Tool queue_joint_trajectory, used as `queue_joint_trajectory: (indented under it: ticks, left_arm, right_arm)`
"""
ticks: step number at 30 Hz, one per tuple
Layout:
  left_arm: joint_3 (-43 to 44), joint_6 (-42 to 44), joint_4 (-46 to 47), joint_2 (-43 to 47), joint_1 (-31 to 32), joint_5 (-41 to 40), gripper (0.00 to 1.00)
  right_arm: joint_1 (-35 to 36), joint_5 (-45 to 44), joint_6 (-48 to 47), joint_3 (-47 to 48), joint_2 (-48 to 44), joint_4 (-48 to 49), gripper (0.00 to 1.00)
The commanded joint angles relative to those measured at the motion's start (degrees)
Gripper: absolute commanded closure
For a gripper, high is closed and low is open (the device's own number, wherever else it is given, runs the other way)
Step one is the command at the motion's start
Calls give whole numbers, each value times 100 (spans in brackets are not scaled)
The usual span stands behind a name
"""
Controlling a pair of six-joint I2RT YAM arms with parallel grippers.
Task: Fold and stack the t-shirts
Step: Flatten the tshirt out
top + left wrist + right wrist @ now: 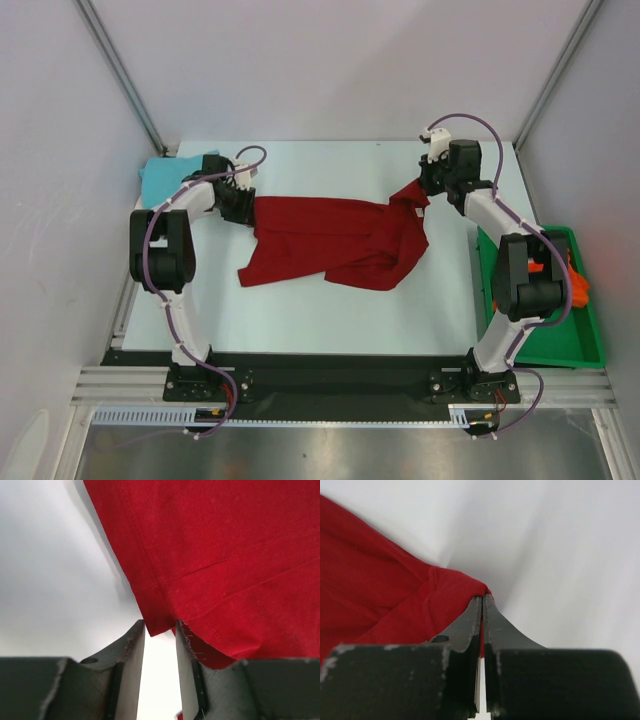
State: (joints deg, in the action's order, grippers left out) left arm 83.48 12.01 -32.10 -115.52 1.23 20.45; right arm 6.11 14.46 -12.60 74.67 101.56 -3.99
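At the far left edge of the table (pixel 330 320) a turquoise t-shirt (pixel 160 178) lies folded, partly behind the left arm. Just right of it, the left gripper (pixel 245 207) sits at the left end of the dark red t-shirt (pixel 340 240). In the wrist view its fingers (pixel 132 645) stand apart with a strip of white table showing between them. A hemmed corner of the red cloth (pixel 225 570) reaches the mouth of that gap and lies between the fingertips, not clamped.

The dark red t-shirt spreads across the middle of the table, flat on the left and rumpled in folds toward the right. Its far right corner is drawn to a point at the right gripper (pixel 425 192). That gripper (pixel 482 600) is closed tight on the cloth, a sliver of red pinched between the pads.

At the right edge stands a green tray (pixel 545 345) – a crumpled bit of the orange t-shirt (pixel 578 280) shows in it, mostly hidden by the right arm.
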Motion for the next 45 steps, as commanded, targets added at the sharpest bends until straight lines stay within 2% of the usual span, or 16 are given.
queue_joint_trajectory:
  ticks: [1, 4, 5, 7, 8, 9, 14, 19, 20, 21, 23, 25, 38, 45]
  left_arm:
    - [195, 3, 19, 30, 0, 214, 65]
    - [212, 3, 19, 4, -9, 240, 74]
    - [204, 20, 11, 4, -1, 249, 81]
    - [203, 38, 28, 21, 0, 267, 88]
    - [177, 56, 28, 39, 0, 276, 97]
    - [168, 47, 37, 74, 0, 284, 99]
    - [81, 29, 98, 206, -9, 206, 99]
    - [-86, 134, 274, 531, -9, -225, 100]
    - [-69, 161, 196, 522, -9, -243, 99]
    - [-69, 161, 169, 505, -9, -278, 87]
    - [-69, 39, 99, 417, -9, -261, 55]
    - [-69, -128, 72, 364, -9, -51, 50]
    - [-25, -190, 19, 4, -88, 442, 55]
    - [133, -155, 11, -154, -88, 443, 58]
  right_arm:
    - [48, -40, -58, 3, -233, 232, 100]
    - [48, -66, -58, -5, -242, 249, 100]
    - [48, -75, -58, -14, -242, 258, 100]
    - [57, -84, -58, -32, -242, 267, 100]
    - [48, -84, -67, -32, -250, 276, 100]
    - [40, -92, -67, -41, -259, 267, 100]
    - [40, -136, -102, -93, -286, 302, 100]
    - [22, -154, -94, -146, -303, 337, 100]
    - [22, -154, -93, -146, -295, 346, 100]
    - [22, -136, -85, -137, -303, 337, 100]
    - [22, -128, -76, -146, -286, 337, 100]
    - [22, -127, -76, -129, -277, 337, 100]
    - [31, -180, -146, -155, -347, 267, 100]
    - [57, -233, -172, -120, -330, 267, 100]
